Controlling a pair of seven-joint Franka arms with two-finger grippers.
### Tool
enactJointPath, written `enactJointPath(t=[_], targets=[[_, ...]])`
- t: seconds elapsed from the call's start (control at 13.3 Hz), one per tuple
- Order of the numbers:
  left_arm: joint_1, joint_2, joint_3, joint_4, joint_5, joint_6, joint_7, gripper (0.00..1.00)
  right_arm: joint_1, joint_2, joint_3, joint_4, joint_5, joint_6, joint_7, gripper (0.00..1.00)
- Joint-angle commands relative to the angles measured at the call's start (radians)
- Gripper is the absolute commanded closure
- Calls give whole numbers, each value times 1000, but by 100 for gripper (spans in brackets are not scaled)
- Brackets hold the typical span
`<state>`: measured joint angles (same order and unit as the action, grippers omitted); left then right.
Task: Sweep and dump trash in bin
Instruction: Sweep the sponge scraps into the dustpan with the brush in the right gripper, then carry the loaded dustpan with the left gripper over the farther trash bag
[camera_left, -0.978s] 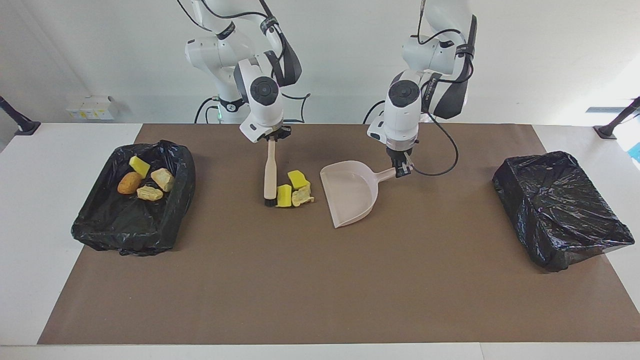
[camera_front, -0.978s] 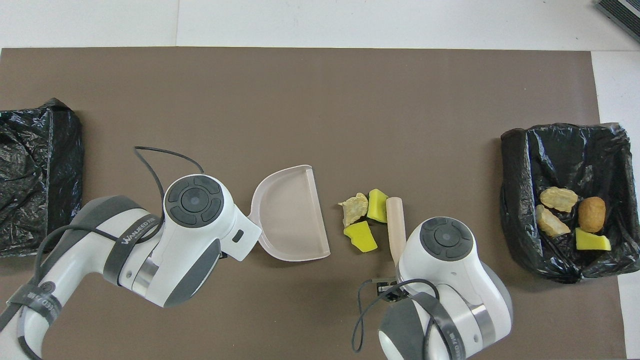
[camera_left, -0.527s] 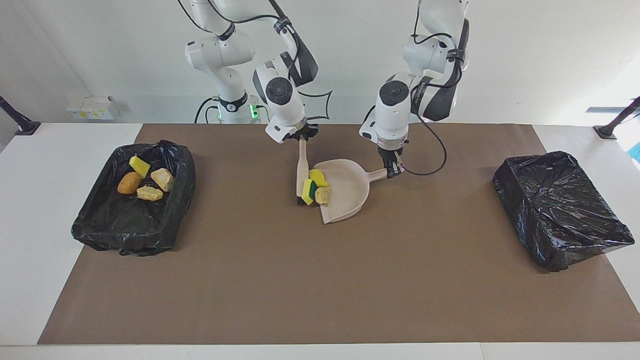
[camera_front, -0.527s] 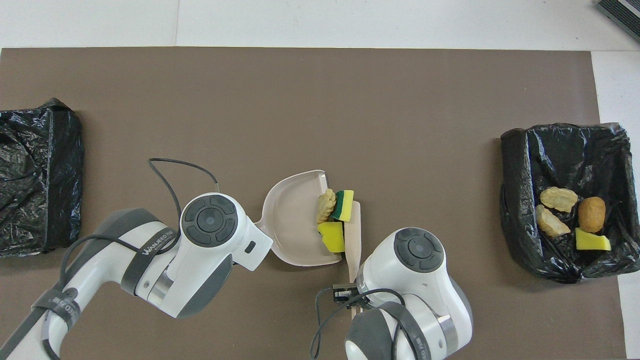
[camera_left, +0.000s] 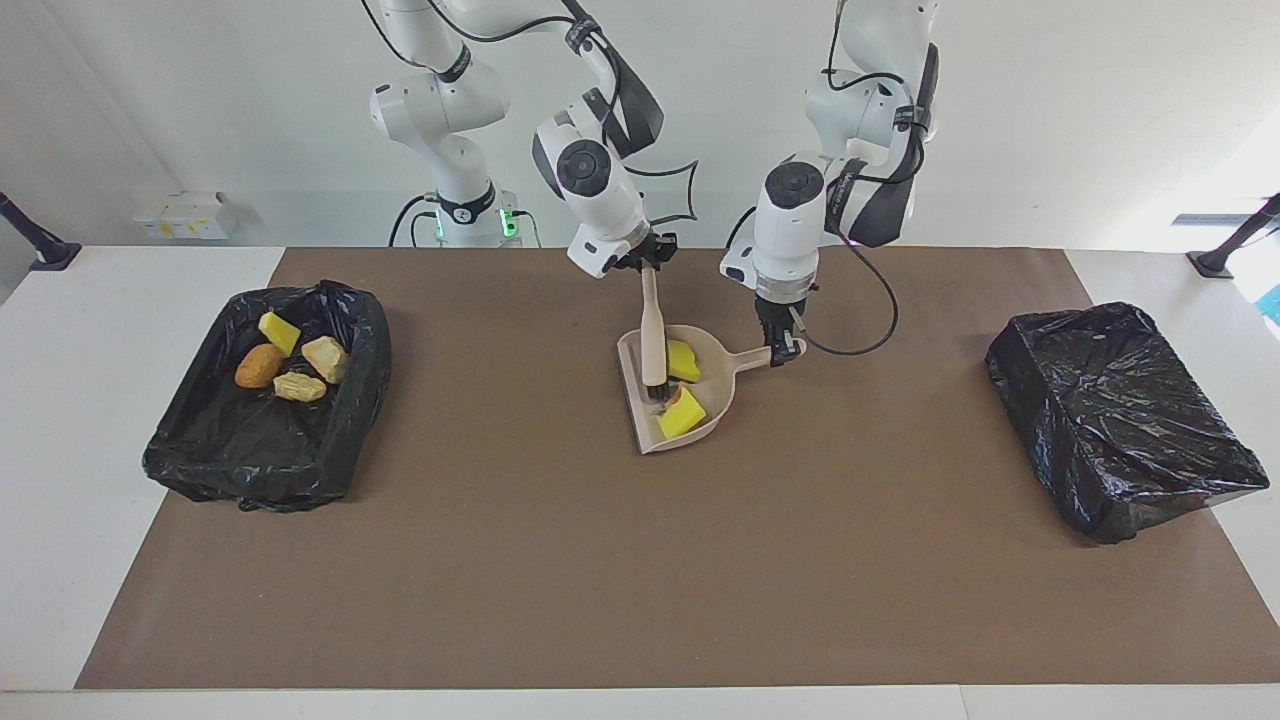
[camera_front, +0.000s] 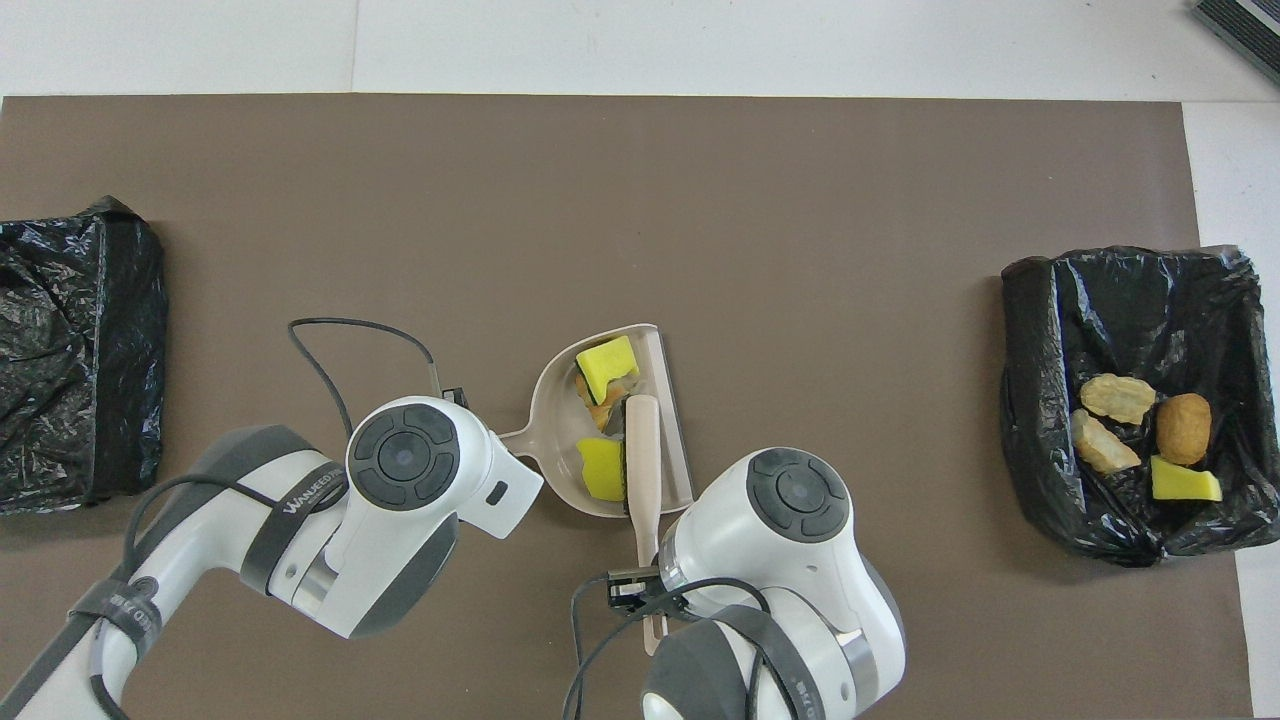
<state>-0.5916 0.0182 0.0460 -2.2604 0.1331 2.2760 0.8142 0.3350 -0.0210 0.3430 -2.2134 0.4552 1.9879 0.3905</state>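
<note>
In the facing view, the right gripper (camera_left: 648, 262) is clamped on the top of the brush (camera_left: 652, 335) handle. The brush hangs almost upright, its long axis running down from the gripper, with the dark bristle end inside the dustpan (camera_left: 640, 415). The left gripper (camera_left: 787, 347) is closed on the end of the dustpan's handle. That handle points toward the left arm's end of the table, and the pan's open mouth faces the right arm's end. The pan sits on the brown mat (camera_left: 640, 560) in the middle of the table. Two yellow sponge chunks (camera_left: 682, 412) lie in the pan beside the bristles, with a tan scrap partly hidden between them. Four more scraps (camera_left: 290, 362) rest in the black-lined bin (camera_left: 190, 460) at the right arm's end: one yellow, one orange-brown, two tan. A second black-lined bin (camera_left: 1120, 430) stands at the left arm's end.

In the overhead view, the brush (camera_front: 642, 450) lies lengthwise along the dustpan's (camera_front: 680, 450) open edge, handle toward the robots. The yellow sponge chunks (camera_front: 606, 364) sit in the pan's bowl, one farther from the robots than the other. The scraps (camera_front: 1140, 430) in the black-lined bin (camera_front: 1030, 400) are huddled together. A band on the left arm reads "WANJEED"; smaller print beneath it is illegible.
</note>
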Motion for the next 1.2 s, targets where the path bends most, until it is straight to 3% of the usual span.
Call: enactJointPath(t=[0.0,0.15,0.45,0.6,0.75,1.13], targets=[[25,-21,3,-36,2,51,26,100,7,-66,4,23,-137,-91,-18,100],[44,-12,3,-25,-30,48,72,100,7,-109,2,55,-267,-209,-21,100],[119,-10,5,50,-127,-76,251,100,-28,-119,-15,153,-291,-409,7,100],[195,-10,5,113,-158,-168,348,100,-54,-138,-12,123,-259,-403,60,100],[264,-9,5,191,-165,-255,407,100,-77,-142,-10,94,-117,-356,65,100],[445,-3,8,350,-164,-398,494,100,59,-59,-2,31,-86,-154,270,100]])
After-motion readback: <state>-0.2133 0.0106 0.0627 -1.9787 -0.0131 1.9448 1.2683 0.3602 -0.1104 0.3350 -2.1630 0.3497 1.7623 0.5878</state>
